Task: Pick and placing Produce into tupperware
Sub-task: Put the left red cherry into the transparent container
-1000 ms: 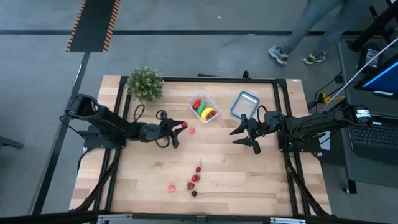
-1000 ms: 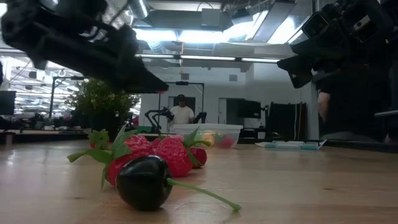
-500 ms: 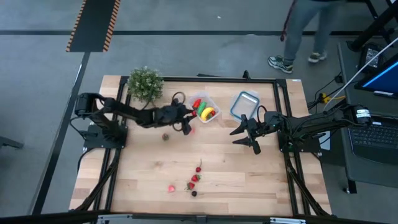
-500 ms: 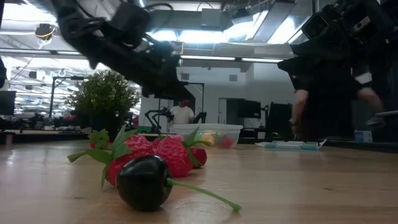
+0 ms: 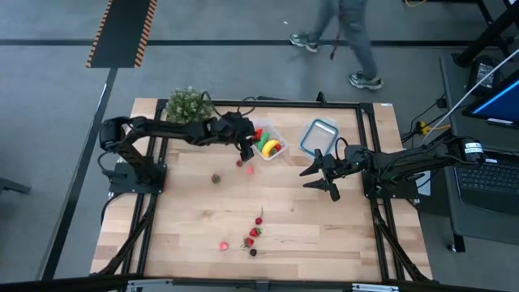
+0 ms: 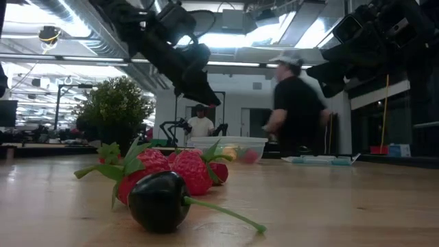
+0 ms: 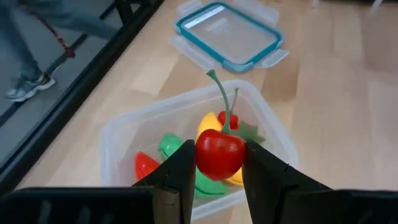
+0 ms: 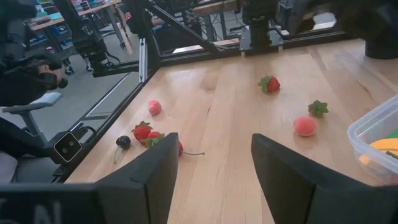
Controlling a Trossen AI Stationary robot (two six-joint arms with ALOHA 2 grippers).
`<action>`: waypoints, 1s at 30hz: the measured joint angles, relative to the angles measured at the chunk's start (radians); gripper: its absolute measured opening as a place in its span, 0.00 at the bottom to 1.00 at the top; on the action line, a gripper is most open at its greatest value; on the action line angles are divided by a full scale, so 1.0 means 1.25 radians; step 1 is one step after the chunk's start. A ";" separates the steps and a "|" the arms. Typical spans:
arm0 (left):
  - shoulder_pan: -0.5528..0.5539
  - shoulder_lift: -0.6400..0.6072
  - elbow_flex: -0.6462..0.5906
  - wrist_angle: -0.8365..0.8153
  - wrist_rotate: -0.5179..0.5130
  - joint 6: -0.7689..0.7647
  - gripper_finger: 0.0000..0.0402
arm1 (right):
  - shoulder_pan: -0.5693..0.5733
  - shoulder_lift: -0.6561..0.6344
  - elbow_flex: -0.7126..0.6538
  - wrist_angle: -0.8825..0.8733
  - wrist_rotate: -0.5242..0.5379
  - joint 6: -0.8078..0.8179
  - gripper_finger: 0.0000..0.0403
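Red cherry (image 7: 219,154) in left tool (image 7: 217,177), above tupperware (image 7: 118,146).

Left arm stretched across counter (image 5: 324,235), left gripper (image 5: 246,147) at near edge of tupperware (image 5: 265,140). Tub holds yellow, green, red produce. Two small red pieces (image 5: 244,166) on wood just beside tub. Berry cluster (image 5: 253,234) well apart, toward front. Right gripper (image 5: 318,173) hovering, fingers spread, beside blue-rimmed container (image 5: 318,135). Potted plant (image 5: 186,106) at back corner. Person (image 5: 345,36) walking past beyond counter.
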 joint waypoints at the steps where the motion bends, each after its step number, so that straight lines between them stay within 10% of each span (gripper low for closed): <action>1: 0.004 0.008 0.011 -0.013 0.002 0.008 0.24 | 0.000 0.000 0.000 0.000 0.000 0.000 0.51; 30: 0.151 0.352 0.356 -0.306 0.085 0.147 0.24 | -0.001 0.000 0.000 -0.001 0.000 -0.001 0.51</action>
